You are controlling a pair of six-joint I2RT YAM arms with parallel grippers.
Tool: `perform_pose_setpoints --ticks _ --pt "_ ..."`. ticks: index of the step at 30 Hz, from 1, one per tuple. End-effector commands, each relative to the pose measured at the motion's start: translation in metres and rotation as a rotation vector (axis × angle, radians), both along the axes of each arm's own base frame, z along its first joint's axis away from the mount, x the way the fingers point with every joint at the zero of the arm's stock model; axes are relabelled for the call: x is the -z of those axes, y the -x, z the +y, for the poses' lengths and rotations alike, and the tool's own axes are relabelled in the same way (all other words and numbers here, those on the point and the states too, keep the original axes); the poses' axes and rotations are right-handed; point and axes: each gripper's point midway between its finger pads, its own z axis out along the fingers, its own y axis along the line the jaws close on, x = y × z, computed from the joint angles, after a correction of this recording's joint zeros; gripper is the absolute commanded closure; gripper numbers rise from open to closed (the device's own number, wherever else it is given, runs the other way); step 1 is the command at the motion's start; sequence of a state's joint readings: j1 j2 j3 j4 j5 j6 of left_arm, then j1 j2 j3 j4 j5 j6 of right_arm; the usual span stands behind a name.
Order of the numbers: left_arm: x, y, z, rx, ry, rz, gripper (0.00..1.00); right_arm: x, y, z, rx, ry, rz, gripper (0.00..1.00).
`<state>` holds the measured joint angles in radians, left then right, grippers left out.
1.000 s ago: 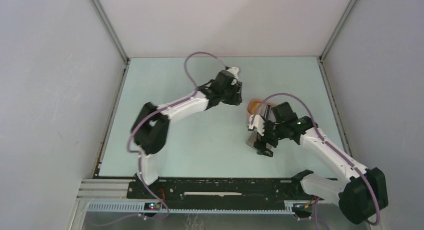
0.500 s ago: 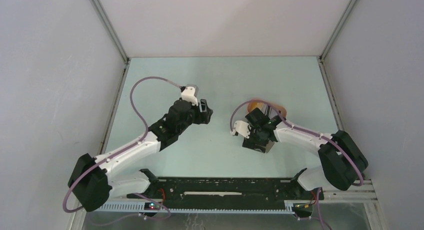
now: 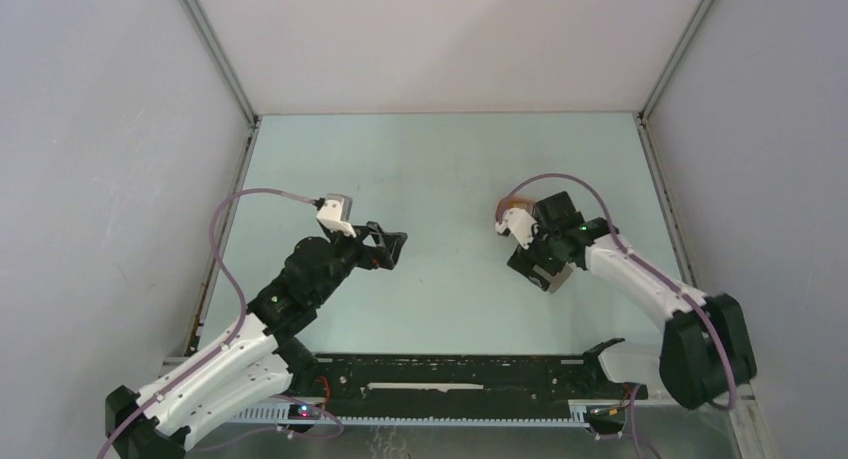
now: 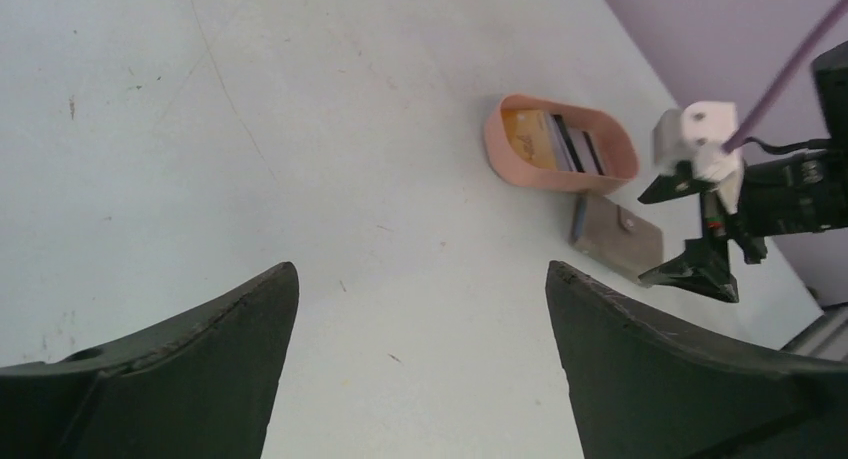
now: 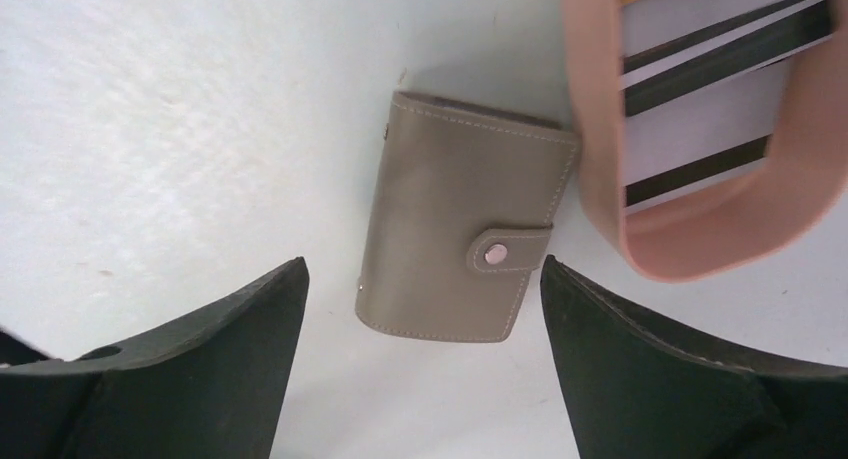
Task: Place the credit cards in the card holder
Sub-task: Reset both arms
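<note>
Since the holder (image 5: 465,244) lies shut, its tab (image 5: 505,247) snapped down, no card can go in yet. That probably explains why the right gripper (image 5: 420,269) hangs directly above it with its jaws spread wide and nothing between them. It looks poised to come down and open the holder. The holder lies flat right beside the tray (image 5: 598,169), on the side nearer the arms' bases, close enough that the two may touch. The cards (image 5: 700,89) all lie inside the tray, flat and overlapped, with silvery faces and dark stripes showing and a yellow-orange one at one end. The rim likely keeps them together but could make them awkward to pinch. The left gripper (image 4: 420,269) hovers well to the left of the tray, likewise fully open and empty, seemingly kept clear of the right arm. Everything rests on a pale, matte, mint-tinted table (image 3: 440,159), lightly scuffed and fenced by plain whitish walls (image 3: 450,39) on three sides.
</note>
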<state>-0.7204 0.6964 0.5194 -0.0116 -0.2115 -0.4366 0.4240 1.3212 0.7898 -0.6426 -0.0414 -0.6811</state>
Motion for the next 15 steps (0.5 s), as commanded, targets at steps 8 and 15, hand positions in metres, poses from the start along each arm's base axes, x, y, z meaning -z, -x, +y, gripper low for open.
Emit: perform_pose_setpoints --ticks 8,15 --pt "-0.033 0.032 0.0 0.117 0.072 -0.036 0.0 -0.167 -0.024 -0.008 0.219 -0.568 -0.377 0.0" --pt "-0.061 0.045 0.013 0.11 0.089 -0.061 0.0 -0.255 -0.039 -0.052 0.603 -0.66 -0.6 0.0"
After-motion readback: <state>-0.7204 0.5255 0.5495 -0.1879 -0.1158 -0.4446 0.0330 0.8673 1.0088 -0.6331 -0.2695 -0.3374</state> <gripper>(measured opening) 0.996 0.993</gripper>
